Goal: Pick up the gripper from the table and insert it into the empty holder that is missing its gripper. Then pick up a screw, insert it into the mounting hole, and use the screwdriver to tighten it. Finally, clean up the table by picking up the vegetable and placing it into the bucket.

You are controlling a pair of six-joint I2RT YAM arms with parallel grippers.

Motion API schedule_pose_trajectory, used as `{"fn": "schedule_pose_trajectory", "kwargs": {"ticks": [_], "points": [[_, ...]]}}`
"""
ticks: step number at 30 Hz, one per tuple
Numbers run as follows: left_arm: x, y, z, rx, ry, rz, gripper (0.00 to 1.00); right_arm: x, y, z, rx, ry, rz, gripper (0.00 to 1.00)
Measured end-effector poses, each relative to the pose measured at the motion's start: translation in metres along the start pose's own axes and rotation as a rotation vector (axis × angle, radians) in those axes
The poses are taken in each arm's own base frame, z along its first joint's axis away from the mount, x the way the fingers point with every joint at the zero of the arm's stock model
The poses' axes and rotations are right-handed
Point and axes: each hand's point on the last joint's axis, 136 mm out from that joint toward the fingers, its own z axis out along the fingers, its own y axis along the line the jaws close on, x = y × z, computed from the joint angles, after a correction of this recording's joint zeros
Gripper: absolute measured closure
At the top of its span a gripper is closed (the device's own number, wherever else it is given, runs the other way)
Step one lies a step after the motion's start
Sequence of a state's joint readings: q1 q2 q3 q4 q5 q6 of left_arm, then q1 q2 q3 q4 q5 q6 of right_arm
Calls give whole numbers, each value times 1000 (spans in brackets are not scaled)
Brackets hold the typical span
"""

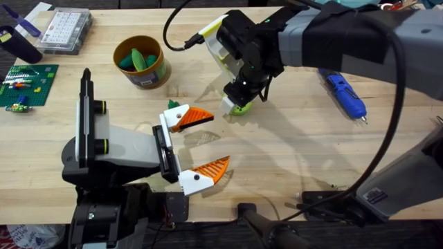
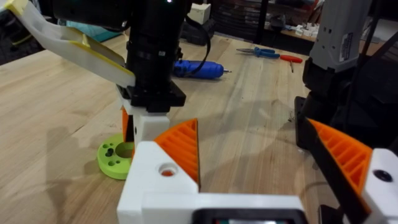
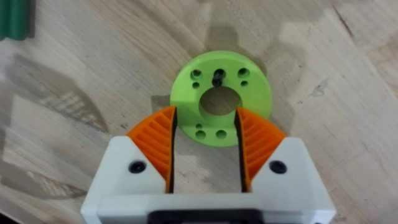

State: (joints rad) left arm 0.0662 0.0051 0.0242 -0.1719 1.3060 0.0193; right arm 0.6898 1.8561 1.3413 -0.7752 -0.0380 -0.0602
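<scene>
The lime-green disc (image 1: 240, 108) (image 3: 221, 99) lies flat on the table at centre. My right gripper (image 1: 235, 102) (image 3: 206, 146) hangs open just over its near edge, the orange pads (image 3: 158, 143) straddling the rim, not clamped. My left gripper (image 1: 204, 144) (image 2: 261, 168) rests open to the left of it, holding nothing. A small green vegetable (image 1: 173, 105) (image 3: 13, 18) lies by the left gripper's far finger. The bucket (image 1: 151, 76) stands back left with green vegetables inside. The blue screwdriver (image 1: 346, 95) (image 2: 198, 68) lies to the right. The holder is out of view.
A clear parts box (image 1: 66, 29) and a green baseplate with bricks (image 1: 24, 83) sit at the far left. Pliers (image 2: 267, 53) lie beyond the screwdriver. A black cable (image 1: 176, 31) loops above the bucket. Bare wood lies between the arms.
</scene>
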Motion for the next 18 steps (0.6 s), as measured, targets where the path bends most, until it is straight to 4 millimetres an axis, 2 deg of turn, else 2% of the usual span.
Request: {"fn": "schedule_pose_trajectory", "kwargs": {"ticks": [18], "points": [[0,0,0,0,0,0,10,-3,1,-3,-4,-7,0,508]]}}
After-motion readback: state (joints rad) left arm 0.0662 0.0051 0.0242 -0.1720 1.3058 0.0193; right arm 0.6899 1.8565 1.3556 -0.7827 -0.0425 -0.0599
